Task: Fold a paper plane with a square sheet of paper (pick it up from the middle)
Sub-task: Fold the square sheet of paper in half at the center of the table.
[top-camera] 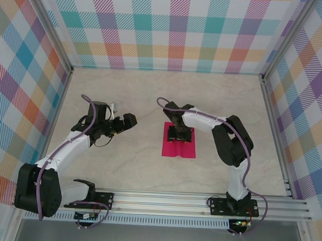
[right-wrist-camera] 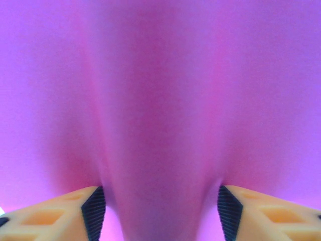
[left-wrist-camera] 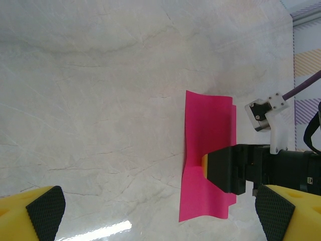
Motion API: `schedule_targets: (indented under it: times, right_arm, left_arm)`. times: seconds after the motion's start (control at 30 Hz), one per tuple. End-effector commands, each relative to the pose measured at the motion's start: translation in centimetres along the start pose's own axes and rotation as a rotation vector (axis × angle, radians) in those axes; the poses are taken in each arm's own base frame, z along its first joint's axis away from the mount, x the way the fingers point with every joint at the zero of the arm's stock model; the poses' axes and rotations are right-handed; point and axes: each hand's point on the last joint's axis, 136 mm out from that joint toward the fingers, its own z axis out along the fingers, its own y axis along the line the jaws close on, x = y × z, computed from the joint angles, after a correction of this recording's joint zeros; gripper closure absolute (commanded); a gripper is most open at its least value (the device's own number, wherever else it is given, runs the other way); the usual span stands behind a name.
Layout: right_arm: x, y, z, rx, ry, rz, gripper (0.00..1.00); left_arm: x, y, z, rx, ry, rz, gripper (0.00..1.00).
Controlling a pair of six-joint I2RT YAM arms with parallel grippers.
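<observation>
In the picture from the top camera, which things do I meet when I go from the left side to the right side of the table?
Left hand → square sheet of paper, with the right hand on it → the right arm's elbow.

Marble tabletop (top-camera: 151,98), plaid walls (top-camera: 177,28)

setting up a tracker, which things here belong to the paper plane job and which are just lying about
Part of the job:
- square sheet of paper, pink, bunched into a ridge at its middle
- right gripper, jaws down on the sheet's middle, either side of the ridge
- left gripper, jaws open, off the sheet

Just there:
- table; nothing loose on it
</observation>
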Motion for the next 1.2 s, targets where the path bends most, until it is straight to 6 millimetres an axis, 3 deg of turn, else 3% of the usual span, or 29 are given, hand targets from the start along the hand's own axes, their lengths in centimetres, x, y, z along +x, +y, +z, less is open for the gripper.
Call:
schedule_targets:
  times: [0.0,0.2,0.3,0.53,0.63,0.73,0.97,1.17]
  right_arm:
    - [0.4,1.2,-1.0,-0.047,0.008,0.010,0.45]
    - [-0.2,2.9,-4.1,-0.167,-0.049,0.013,0.62]
    - [-0.3,3.6,-5.5,-0.222,-0.064,0.021,0.62]
    - [-0.2,9.5,-10.7,-0.621,-0.084,-0.009,0.63]
    - [-0.6,11.1,-12.0,-0.729,-0.090,-0.011,0.61]
    - [-0.9,11.0,-10.8,-0.730,-0.070,0.027,0.60]
    - [-0.6,7.8,-4.7,-0.643,0.017,0.143,0.58]
    - [0.3,5.2,-2.2,-0.564,0.039,0.186,0.51]
  left_arm:
    - [0.6,-0.2,-0.5,0.011,0.008,-0.003,0.00]
    - [0.5,-0.3,-0.8,0.008,0.004,0.000,0.00]
    - [0.5,-0.4,-0.9,0.010,0.002,0.002,0.00]
    - [0.3,-1.0,-1.3,0.027,-0.008,0.004,0.00]
    - [0.4,-1.2,-1.5,0.039,-0.006,0.001,0.00]
    - [0.6,-1.7,-1.5,0.061,0.003,-0.003,0.00]
    - [1.2,-2.9,-1.4,0.113,0.033,0.006,0.00]
    - [1.8,-3.7,-0.9,0.142,0.064,0.014,0.00]
